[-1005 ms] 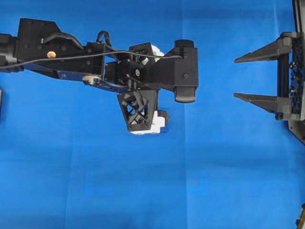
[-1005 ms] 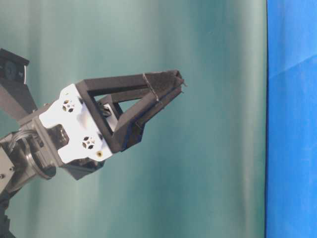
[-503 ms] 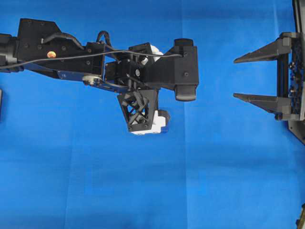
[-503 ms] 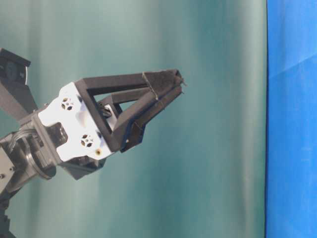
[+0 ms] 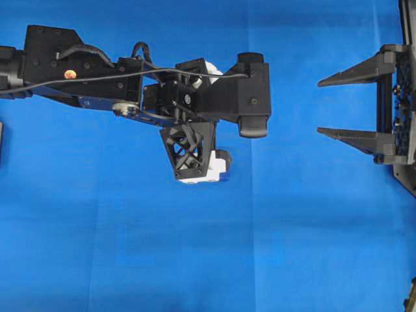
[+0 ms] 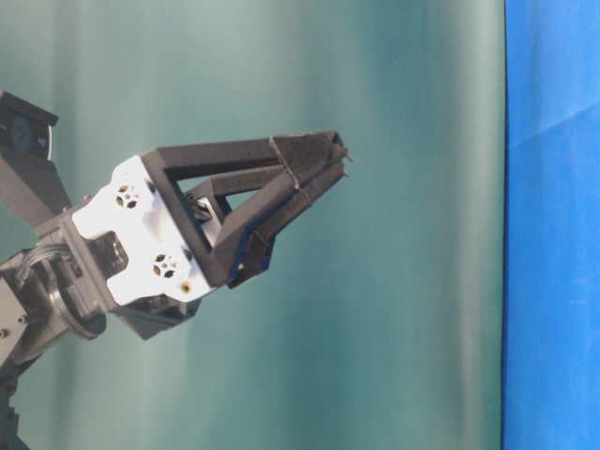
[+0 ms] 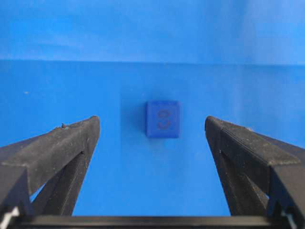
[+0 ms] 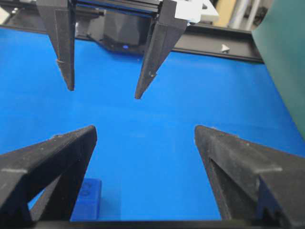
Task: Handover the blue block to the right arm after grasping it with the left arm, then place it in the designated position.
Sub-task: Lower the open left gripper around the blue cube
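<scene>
Open left claw (image 7: 152,131) above blue block (image 7: 163,119)

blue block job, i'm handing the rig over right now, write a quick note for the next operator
Left gripper: open, pointing down above the block, not touching it.
Right gripper: open, empty, at the right edge of the overhead view.
Block: on the cloth, framed between the left fingers in the wrist view.
Done: left gripper lined up.
Left: grasp, hand over to the right gripper, place.

Bright, even light fills every view, with only faint shadows. The left wrist view is slightly soft at centre, while the near claw fingers look sharp.
</scene>
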### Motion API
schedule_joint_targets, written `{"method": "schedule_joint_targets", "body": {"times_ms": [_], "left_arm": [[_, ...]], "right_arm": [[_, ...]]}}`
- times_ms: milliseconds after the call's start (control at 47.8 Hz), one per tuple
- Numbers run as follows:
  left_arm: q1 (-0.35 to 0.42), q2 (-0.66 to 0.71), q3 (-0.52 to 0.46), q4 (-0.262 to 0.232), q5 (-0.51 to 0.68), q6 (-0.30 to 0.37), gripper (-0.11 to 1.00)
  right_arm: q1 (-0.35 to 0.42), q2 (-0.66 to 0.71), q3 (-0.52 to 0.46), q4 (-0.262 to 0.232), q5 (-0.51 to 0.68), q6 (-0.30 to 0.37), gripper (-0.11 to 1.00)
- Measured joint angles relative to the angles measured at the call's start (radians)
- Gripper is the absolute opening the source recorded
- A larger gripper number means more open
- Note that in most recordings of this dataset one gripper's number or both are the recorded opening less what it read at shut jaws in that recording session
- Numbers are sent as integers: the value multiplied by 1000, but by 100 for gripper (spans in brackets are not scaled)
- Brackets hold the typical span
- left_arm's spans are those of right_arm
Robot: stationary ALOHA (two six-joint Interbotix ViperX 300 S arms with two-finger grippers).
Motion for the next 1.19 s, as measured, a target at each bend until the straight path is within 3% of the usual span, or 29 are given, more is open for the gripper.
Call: {"method": "schedule_joint_targets", "body": {"times_ms": [545,1194], "left_arm": [[-11,38,160,2,-172,-61,93],[-48,172,172,0,-282,-64,93]], "right_arm": [[-2,11,0,0,0,0,98],[0,51,0,0,0,0,98]]}}
